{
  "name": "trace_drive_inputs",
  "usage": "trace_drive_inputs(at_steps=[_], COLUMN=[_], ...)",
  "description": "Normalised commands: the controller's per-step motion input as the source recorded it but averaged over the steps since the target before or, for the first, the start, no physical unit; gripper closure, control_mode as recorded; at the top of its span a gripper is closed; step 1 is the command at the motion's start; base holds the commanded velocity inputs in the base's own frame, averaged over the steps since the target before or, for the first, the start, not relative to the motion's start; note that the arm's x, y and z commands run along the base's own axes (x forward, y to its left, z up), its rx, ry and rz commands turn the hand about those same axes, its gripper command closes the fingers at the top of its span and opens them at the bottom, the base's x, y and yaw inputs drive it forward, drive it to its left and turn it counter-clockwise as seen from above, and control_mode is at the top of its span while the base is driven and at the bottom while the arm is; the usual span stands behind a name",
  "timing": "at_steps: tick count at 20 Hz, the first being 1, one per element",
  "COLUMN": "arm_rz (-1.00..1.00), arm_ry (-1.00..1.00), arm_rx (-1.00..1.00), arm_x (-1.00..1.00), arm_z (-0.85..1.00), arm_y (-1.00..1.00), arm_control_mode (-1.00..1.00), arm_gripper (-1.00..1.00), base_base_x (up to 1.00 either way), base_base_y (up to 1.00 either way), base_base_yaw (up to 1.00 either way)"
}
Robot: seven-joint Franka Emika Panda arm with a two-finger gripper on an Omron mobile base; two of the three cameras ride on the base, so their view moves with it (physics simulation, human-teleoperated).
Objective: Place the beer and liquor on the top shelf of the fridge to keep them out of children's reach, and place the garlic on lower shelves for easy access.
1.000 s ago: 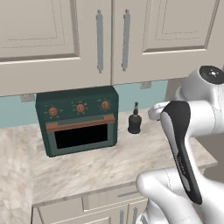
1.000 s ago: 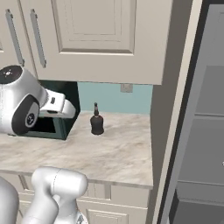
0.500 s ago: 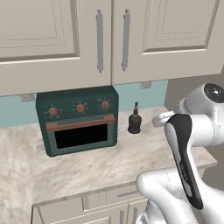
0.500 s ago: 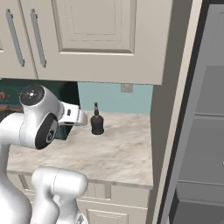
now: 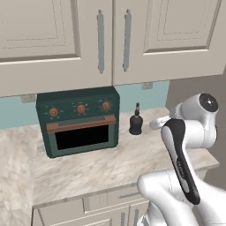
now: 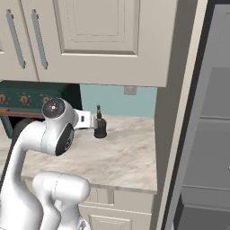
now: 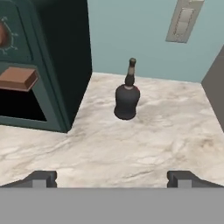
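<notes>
Item one: the liquor (image 7: 127, 101), a squat black bottle with a thin dark neck, upright on the marble counter (image 7: 144, 144). We log it straight ahead of our gripper (image 7: 112, 178), well apart from the fingertips (image 7: 40, 178) and centred between them. It also shows in the left base view (image 5: 135, 124) and the right base view (image 6: 99, 129).

Item two: our gripper, fingers spread wide and holding nothing, hovering above the counter.

Item three: the dark green countertop oven (image 7: 39, 65), ahead and to the left of our hand, near the liquor but not touching it.

Item four: a wall outlet (image 7: 183, 21) on the pale blue backsplash (image 7: 131, 30), beyond the bottle and up to the right.

Item five: the fridge (image 6: 206, 134), far right of our hand, grey shelves visible.
</notes>
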Motion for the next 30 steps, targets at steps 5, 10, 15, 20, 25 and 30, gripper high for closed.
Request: trace_drive_inputs(at_steps=[5, 10, 15, 20, 25, 30], arm_rz=[0.07, 0.01, 0.0, 0.0, 0.0, 0.0], arm_ry=[0.0, 0.0, 0.0, 0.03, 0.0, 0.0], arm_rx=[0.01, 0.01, 0.0, 0.0, 0.01, 0.04], arm_x=[0.62, 0.53, 0.37, 0.34, 0.29, 0.23], arm_z=[-0.07, 0.0, -0.06, -0.2, -0.26, -0.31], arm_y=[0.0, -0.02, -0.01, 0.0, 0.0, 0.0], arm_control_mode=[-1.0, -1.0, -1.0, -1.0, -1.0, -1.0], arm_gripper=[-1.0, -1.0, -1.0, -1.0, -1.0, -1.0], base_base_x=[0.0, 0.0, 0.0, 0.0, 0.0, 0.0], base_base_y=[0.0, 0.0, 0.0, 0.0, 0.0, 0.0], base_base_yaw=[0.0, 0.0, 0.0, 0.0, 0.0, 0.0])
